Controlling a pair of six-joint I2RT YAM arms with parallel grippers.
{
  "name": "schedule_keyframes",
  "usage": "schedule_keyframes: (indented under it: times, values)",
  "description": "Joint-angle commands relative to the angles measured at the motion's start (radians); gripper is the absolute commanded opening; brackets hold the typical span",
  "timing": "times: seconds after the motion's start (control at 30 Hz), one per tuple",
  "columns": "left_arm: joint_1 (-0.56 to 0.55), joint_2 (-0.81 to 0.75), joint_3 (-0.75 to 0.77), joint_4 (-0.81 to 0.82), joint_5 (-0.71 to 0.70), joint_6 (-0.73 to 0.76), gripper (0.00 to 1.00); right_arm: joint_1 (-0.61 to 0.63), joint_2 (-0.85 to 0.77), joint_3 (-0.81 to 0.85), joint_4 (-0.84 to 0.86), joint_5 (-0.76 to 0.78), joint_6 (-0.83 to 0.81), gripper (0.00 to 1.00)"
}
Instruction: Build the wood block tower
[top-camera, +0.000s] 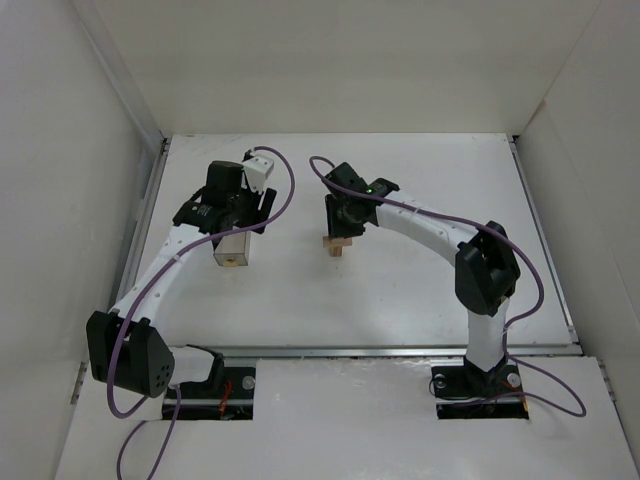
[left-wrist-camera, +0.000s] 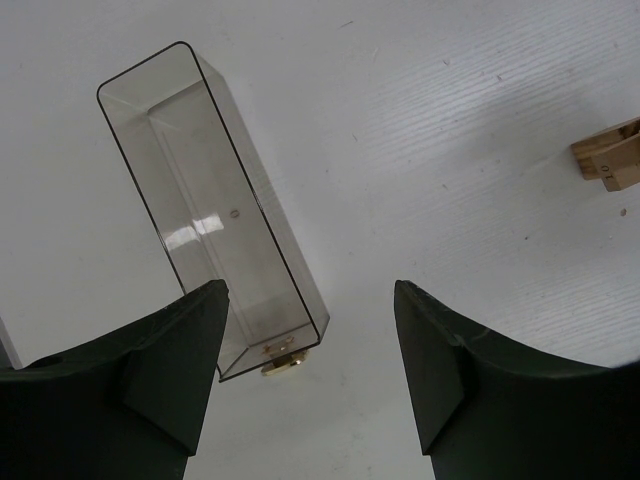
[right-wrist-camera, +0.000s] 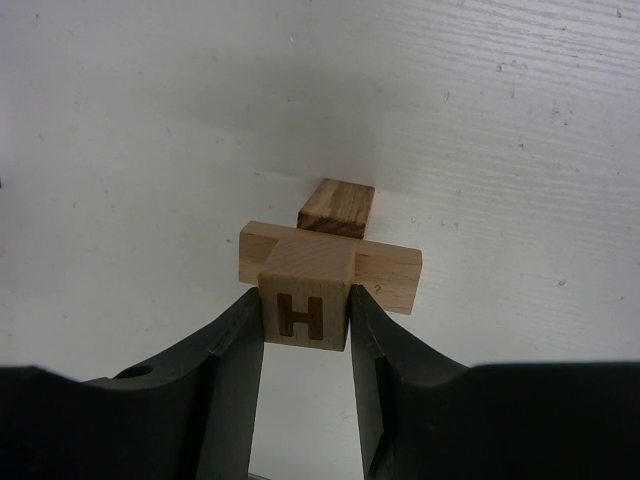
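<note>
The wood block tower (right-wrist-camera: 390, 272) stands at mid-table and is a light-tan bar laid crosswise over a darker grained block (right-wrist-camera: 337, 207). My right gripper (right-wrist-camera: 305, 298) is shut on a light-tan cube marked H (right-wrist-camera: 305, 315), held on top of the bar's middle. From above, the right gripper (top-camera: 340, 228) covers part of the tower (top-camera: 335, 244). My left gripper (left-wrist-camera: 310, 290) is open and empty, hovering over the clear box. The tower also shows at the right edge of the left wrist view (left-wrist-camera: 610, 155).
A clear rectangular plastic box (left-wrist-camera: 200, 190) with a small brass knob (left-wrist-camera: 282, 365) lies on the table under the left gripper (top-camera: 237, 222), left of the tower. White walls enclose the table on three sides.
</note>
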Motion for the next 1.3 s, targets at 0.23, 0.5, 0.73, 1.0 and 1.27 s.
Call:
schedule_keyframes:
  times: [0.23,0.5,0.73,1.0,1.27]
  values:
    - [0.005,-0.032,-0.008,0.026,-0.009,-0.001,0.64,-0.004,-0.022,0.014,0.028,0.029,0.014,0.59]
    - [0.005,-0.032,-0.008,0.026,-0.009,-0.001,0.64,-0.004,-0.042,0.036,0.018,0.04,0.005,0.63]
    - [0.005,-0.032,-0.008,0.026,-0.009,-0.001,0.64,-0.091,-0.137,0.119,-0.072,0.124,-0.015,0.77]
    - [0.005,-0.042,-0.008,0.026,-0.038,0.009,0.64,-0.372,-0.236,0.002,-0.063,0.028,-0.187,0.94]
    - [0.005,-0.042,0.019,0.017,-0.029,0.009,0.64,-0.495,-0.016,0.013,-0.078,0.026,-0.268,0.88]
